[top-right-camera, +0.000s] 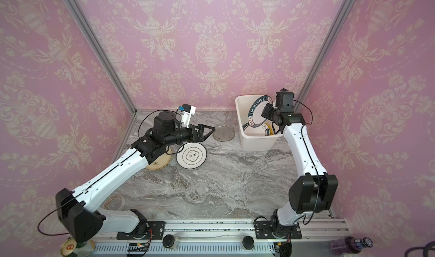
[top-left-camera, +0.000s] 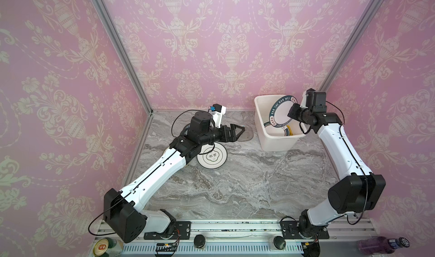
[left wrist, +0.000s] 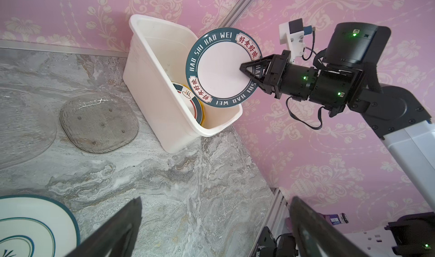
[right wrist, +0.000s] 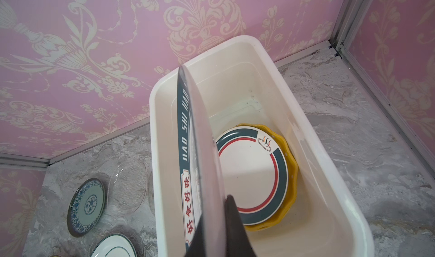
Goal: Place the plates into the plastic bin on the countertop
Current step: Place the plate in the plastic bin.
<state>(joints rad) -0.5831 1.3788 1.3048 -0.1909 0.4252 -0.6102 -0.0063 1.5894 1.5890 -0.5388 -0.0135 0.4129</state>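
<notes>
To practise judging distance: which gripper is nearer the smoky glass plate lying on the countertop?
Left. The left gripper hovers open at the edge of the smoky glass plate; the right gripper is over the bin, shut on a lettered plate.

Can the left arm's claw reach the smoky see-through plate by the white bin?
Probably yes. The left claw is open and hovers beside the smoky glass plate, which lies flat and uncovered on the countertop. The right claw holds a lettered plate over the plastic bin, out of the way.

Pink walls (top-left-camera: 235,44) with a cream floral pattern close three sides. Grey metal posts (top-left-camera: 124,55) stand in the two back corners. The light is soft and even.
</notes>
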